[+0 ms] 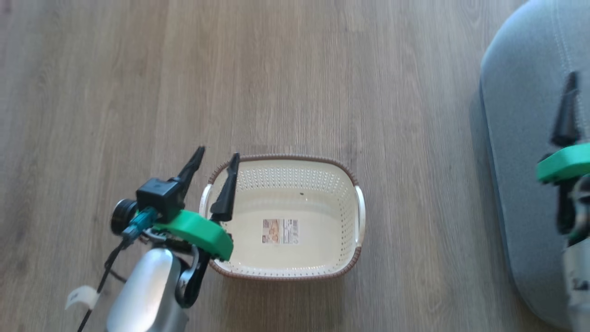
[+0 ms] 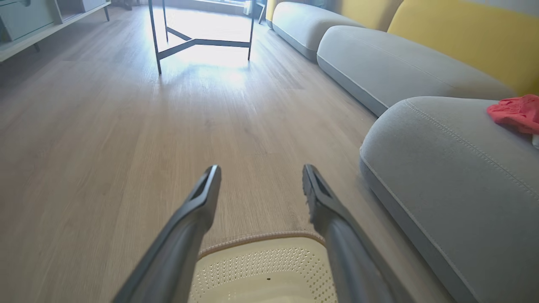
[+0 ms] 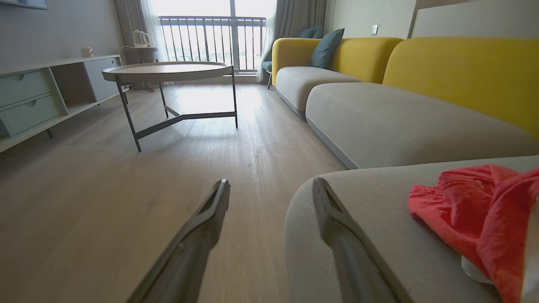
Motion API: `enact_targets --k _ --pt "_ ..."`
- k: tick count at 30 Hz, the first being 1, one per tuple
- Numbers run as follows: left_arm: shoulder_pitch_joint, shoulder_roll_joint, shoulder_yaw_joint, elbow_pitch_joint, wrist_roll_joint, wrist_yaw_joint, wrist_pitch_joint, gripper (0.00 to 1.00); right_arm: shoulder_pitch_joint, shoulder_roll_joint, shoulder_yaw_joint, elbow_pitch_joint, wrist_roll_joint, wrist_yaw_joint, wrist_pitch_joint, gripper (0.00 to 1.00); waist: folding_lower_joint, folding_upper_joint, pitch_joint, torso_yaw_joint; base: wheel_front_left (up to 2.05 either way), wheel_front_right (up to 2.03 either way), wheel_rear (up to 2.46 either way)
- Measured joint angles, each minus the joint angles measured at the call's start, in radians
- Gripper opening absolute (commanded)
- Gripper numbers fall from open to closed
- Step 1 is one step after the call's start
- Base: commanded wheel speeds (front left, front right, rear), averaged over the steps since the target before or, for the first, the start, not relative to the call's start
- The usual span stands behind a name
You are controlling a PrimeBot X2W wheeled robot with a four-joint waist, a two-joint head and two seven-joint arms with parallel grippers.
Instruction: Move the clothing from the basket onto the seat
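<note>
The cream basket (image 1: 350, 258) stands on the wood floor, with only a sticker on its bottom inside; its far rim (image 2: 252, 240) shows low in the left wrist view. My left gripper (image 1: 219, 157) (image 2: 261, 174) hangs open over the basket's left end, nothing between its fingers. The grey seat (image 1: 516, 138) (image 2: 442, 176) (image 3: 379, 219) lies to the right. Red clothing (image 3: 480, 210) (image 2: 516, 111) rests on the seat. My right gripper (image 3: 271, 187) is open over the seat's near corner, empty; one of its fingers (image 1: 568, 110) shows in the head view.
A round metal-legged table (image 3: 168, 71) stands farther down the room, a low cabinet (image 3: 38, 97) along the left wall. More grey cushions with yellow backs (image 3: 463, 71) line the right side. Wood floor (image 1: 295, 74) spreads around the basket.
</note>
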Motion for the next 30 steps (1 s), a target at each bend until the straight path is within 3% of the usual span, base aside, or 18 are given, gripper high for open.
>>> enact_targets --k 11,30 --pt "0.09 -0.011 0.124 -0.036 0.042 0.0 0.0 1.0 0.093 0.049 0.115 -0.014 0.036 0.0 0.0 1.0 0.0 0.0 -0.093 0.009 0.0 0.0 0.0" --pt "0.208 -0.015 0.237 -0.068 0.059 0.011 0.0 1.0 0.239 0.074 0.247 -0.028 0.062 0.0 0.0 1.0 0.0 0.0 -0.172 -0.052 0.0 0.0 0.0"
